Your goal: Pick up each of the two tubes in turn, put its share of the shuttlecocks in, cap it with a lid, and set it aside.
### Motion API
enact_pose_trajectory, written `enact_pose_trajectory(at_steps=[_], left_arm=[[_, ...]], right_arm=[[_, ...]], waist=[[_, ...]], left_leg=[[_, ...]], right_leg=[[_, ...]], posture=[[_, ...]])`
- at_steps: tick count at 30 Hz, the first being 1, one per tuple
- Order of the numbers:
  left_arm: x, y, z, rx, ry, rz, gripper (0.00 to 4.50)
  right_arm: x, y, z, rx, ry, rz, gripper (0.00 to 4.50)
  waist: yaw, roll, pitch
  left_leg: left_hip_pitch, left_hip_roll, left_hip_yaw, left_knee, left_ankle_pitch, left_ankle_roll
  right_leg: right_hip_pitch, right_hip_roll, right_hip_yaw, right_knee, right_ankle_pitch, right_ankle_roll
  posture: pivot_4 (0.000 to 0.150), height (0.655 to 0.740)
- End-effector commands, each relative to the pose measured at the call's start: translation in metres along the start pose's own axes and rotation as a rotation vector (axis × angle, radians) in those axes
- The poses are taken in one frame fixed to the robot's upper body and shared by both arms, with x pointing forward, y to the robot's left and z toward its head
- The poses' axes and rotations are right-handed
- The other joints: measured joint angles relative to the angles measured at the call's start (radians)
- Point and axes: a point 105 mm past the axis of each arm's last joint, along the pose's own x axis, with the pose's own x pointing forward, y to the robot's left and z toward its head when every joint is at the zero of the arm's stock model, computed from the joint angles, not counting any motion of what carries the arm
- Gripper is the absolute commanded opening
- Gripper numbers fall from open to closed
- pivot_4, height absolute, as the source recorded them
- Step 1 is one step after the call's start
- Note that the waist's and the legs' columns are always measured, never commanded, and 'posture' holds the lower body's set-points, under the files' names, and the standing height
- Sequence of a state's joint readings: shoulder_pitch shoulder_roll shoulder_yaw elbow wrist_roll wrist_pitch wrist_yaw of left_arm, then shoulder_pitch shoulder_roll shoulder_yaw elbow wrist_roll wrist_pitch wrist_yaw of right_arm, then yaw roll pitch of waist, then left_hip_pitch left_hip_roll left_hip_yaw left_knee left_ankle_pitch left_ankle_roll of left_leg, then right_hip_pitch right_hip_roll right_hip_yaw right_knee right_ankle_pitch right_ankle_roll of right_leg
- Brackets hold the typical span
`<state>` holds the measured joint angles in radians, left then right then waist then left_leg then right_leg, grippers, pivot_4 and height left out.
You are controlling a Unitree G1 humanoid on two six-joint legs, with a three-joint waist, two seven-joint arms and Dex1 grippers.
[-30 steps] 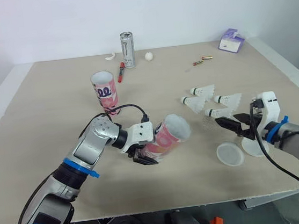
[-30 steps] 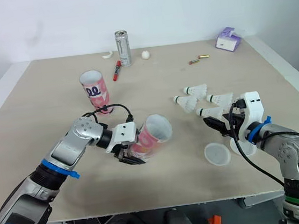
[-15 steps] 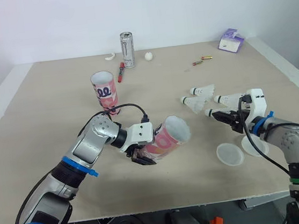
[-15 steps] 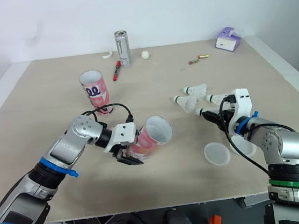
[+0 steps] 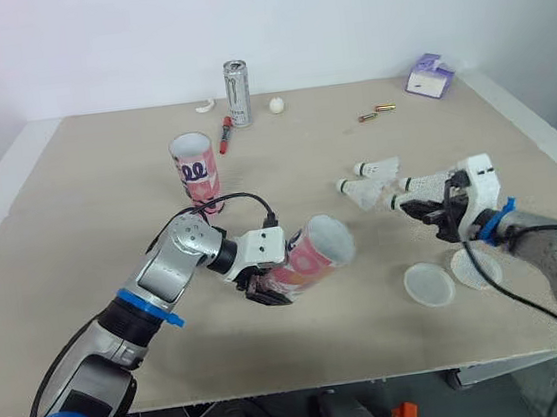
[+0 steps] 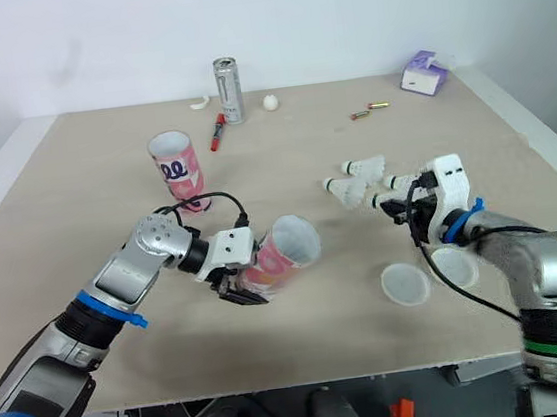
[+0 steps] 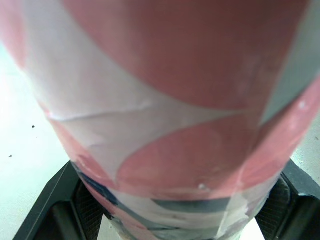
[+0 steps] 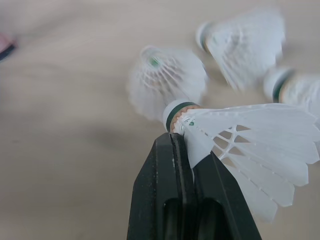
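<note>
My left gripper (image 5: 270,286) is shut on a pink and white tube (image 5: 309,255), held tilted just above the table with its open mouth toward the right; its wall shows close up (image 7: 165,100). A second pink tube (image 5: 194,168) stands upright farther back. My right gripper (image 8: 182,134) is shut on the skirt of a white shuttlecock (image 8: 240,130) and holds it close to the table (image 5: 417,203) top. Three more shuttlecocks (image 5: 380,168) (image 5: 362,192) (image 5: 428,181) lie just behind it. Two round translucent lids (image 5: 428,285) (image 5: 475,269) lie flat near the right gripper.
At the table's back stand a silver can (image 5: 237,92), a red marker (image 5: 225,134), a small white ball (image 5: 277,105) and a curved white piece (image 5: 205,105). Two small batteries (image 5: 376,113) and a purple box (image 5: 430,75) lie back right. The table's right edge runs near my right arm.
My right gripper has shut on one shuttlecock and moved it slightly toward the other shuttlecocks. The left arm and its tube have stayed still.
</note>
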<state>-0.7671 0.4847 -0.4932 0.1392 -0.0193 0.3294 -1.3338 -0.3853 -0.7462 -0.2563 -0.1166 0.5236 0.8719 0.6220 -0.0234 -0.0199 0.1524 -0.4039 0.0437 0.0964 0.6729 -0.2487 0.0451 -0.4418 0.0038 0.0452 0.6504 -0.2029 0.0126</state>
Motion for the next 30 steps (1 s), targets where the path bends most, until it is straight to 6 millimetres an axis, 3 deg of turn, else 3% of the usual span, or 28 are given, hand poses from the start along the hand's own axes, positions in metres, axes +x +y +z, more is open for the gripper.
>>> enact_pose_trajectory(at_steps=[1,4,8,15,23,24,26,30], left_arm=[[-0.012,0.012,-0.017,-0.059,0.083,0.048,3.50],[-0.016,0.019,-0.016,-0.063,0.103,0.053,3.50],[-0.016,0.027,-0.016,-0.061,0.118,0.068,3.50],[-0.012,0.031,-0.013,-0.061,0.113,0.095,3.50],[-0.012,0.034,-0.013,-0.059,0.113,0.127,3.50],[-0.012,0.034,-0.013,-0.062,0.109,0.133,3.50],[-0.012,0.035,-0.013,-0.065,0.107,0.142,3.50],[-0.011,0.036,-0.014,-0.068,0.108,0.152,3.50]], right_arm=[[-0.044,0.059,0.087,-0.642,-0.127,0.202,0.07],[-0.059,0.100,0.101,-1.000,-0.137,0.371,0.07],[-0.060,0.123,0.097,-1.175,-0.146,0.490,0.07],[-0.043,0.125,0.086,-1.290,-0.138,0.542,0.07],[-0.035,0.131,0.083,-1.293,-0.156,0.604,0.07],[-0.036,0.133,0.084,-1.282,-0.165,0.615,0.67],[-0.037,0.136,0.086,-1.260,-0.182,0.632,0.97],[-0.041,0.137,0.087,-1.238,-0.178,0.647,2.77]], waist=[[-0.001,0.004,0.001],[-0.004,-0.004,-0.001],[-0.004,-0.005,-0.001],[0.000,-0.005,0.000],[0.002,-0.006,0.000],[0.002,-0.006,0.000],[0.002,-0.006,0.000],[0.002,-0.006,0.000]], left_leg=[[0.001,-0.001,0.002,0.000,0.001,0.001],[0.003,0.001,0.001,-0.001,0.001,0.001],[0.004,0.003,0.000,-0.002,0.000,0.001],[0.003,0.002,0.005,-0.001,0.000,0.001],[0.003,0.001,0.005,0.000,0.000,0.001],[0.003,0.001,0.005,0.000,0.000,0.001],[0.003,0.001,0.005,0.000,0.000,0.001],[0.002,0.001,0.005,0.000,0.000,0.001]], right_leg=[[-0.001,0.000,0.003,0.000,0.000,0.000],[0.001,0.003,0.002,0.000,-0.001,-0.002],[0.001,0.007,0.003,0.000,-0.002,-0.006],[0.000,0.004,0.007,0.000,-0.002,-0.006],[-0.001,0.002,0.007,0.000,-0.002,-0.005],[-0.001,0.003,0.007,0.000,-0.002,-0.005],[-0.001,0.003,0.007,0.000,-0.002,-0.005],[-0.001,0.002,0.007,0.000,-0.002,-0.005]], posture=[[0.150,0.7400],[0.150,0.7400],[0.150,0.7400],[0.150,0.7400],[0.150,0.7400],[0.150,0.7400],[0.150,0.7400],[0.150,0.7400]])
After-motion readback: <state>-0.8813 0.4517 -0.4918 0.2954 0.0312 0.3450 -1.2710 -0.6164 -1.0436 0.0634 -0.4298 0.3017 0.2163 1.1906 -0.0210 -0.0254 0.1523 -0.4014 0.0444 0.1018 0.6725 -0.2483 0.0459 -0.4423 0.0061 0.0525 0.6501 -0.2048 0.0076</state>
